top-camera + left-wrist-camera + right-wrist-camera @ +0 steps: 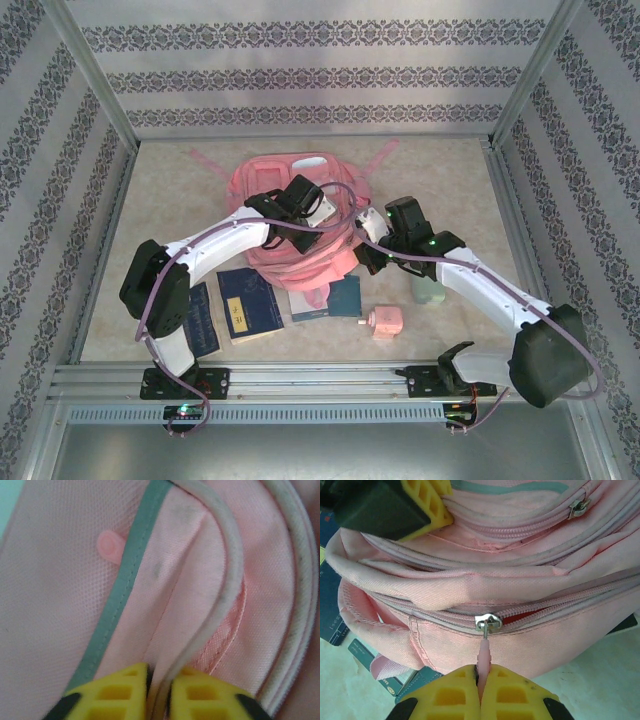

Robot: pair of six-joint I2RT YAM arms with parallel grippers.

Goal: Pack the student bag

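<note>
The student bag (290, 180), a large pink backpack, lies in the middle of the table. My left gripper (312, 212) rests on top of it. In the left wrist view its yellow fingers (125, 695) are shut on a raised fold of pink fabric with pale piping (232, 565). My right gripper (482, 690) is at the bag's near side, shut on the pink zip pull (484, 655) below the metal slider (487, 623). To the right of the slider the zip gapes a little and shows bright lining (525, 616). A left fingertip (427, 502) shows at the upper left of the right wrist view.
Dark blue books (248, 303) and a teal book (338, 297) lie in front of the bag, partly under it. A small pink object (384, 321) and a pale green item (428, 290) sit near the right arm. Patterned walls enclose the table; a metal rail (320, 378) runs along the front.
</note>
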